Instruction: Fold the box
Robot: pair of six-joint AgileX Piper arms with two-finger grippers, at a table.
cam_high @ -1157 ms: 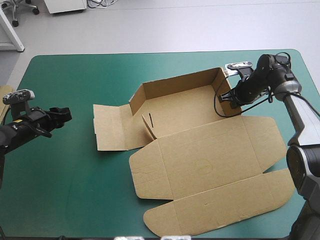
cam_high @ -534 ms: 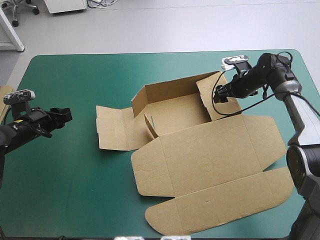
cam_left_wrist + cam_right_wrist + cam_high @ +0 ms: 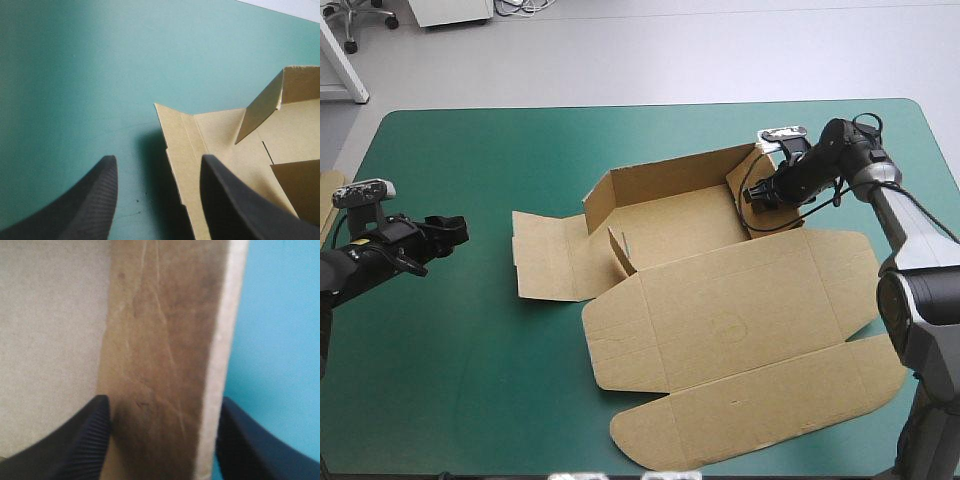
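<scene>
The right gripper's point(image 3: 160, 407) black fingers point(image 3: 85, 435) stand apart astride the raised right flap point(image 3: 165, 330); the left gripper point(image 3: 159, 165), likewise spread, hovers over the teal-green cover point(image 3: 450, 360) beside the flat left flap point(image 3: 182, 145); the brown box point(image 3: 720, 310) lies mid-table, half-raised

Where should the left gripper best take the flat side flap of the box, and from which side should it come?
Probably the flap's outer edge, coming from the table's left. That edge faces the open left gripper, and a shadow beneath it suggests that it lifts slightly off the teal-green cover, which leaves room for one finger to slip under.
</scene>
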